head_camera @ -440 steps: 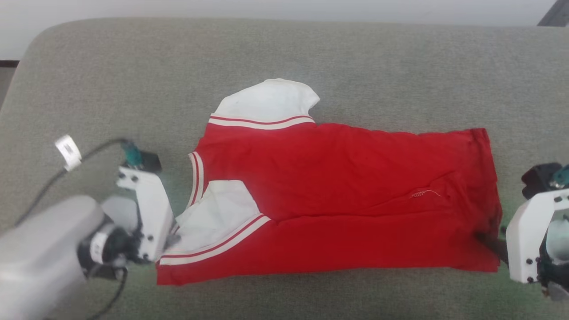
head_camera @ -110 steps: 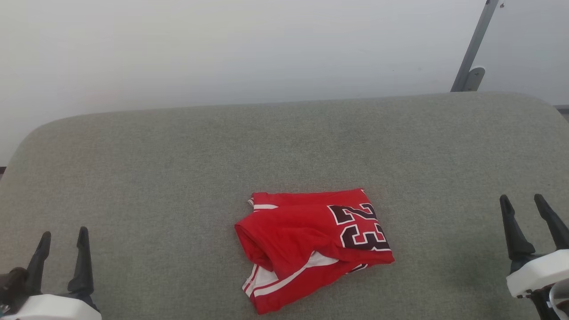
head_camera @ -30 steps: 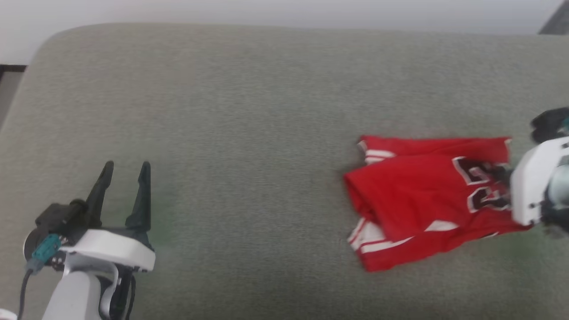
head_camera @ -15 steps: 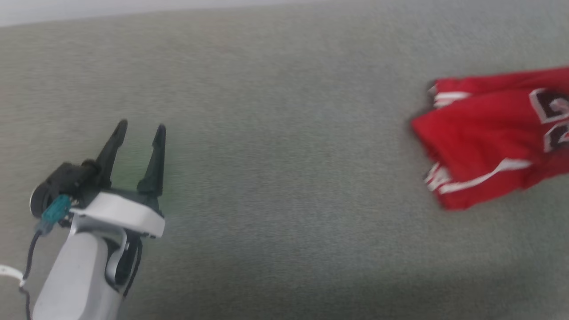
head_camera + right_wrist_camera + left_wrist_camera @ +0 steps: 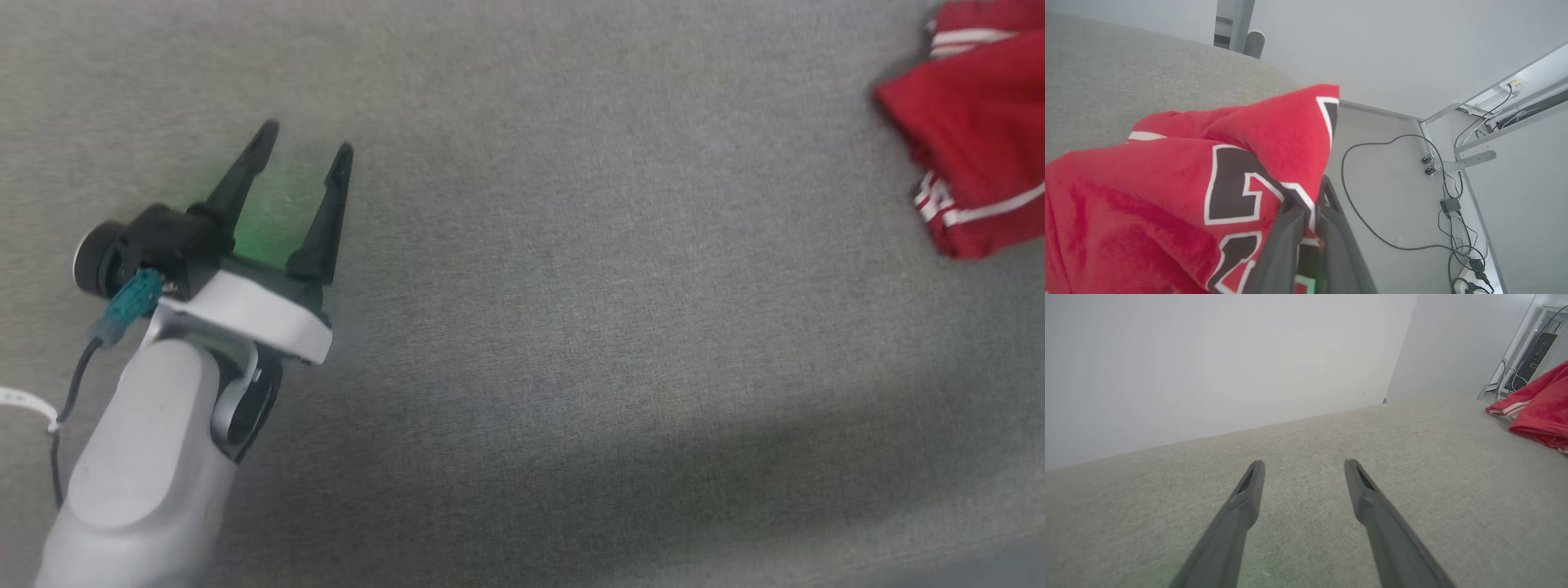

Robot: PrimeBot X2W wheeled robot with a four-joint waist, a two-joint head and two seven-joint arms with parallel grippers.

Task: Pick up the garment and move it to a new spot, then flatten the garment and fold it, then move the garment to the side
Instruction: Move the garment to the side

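- The left gripper [image 5: 307, 137], two long dark fingers on a pale arm, hovers over the grey woven cushion surface [image 5: 571, 286], fingers spread wide, nothing between them.
- The folded red jersey garment [image 5: 980, 139] with white-striped trim lies at the cushion's far right, well apart from it.
- The right gripper [image 5: 1308, 200] is clamped on the garment's edge beside the black lettering.

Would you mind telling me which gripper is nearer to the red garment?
The right. The right gripper is shut on the garment at its numbered edge; the left gripper hangs open over the grey cushion, well off to the garment's left.
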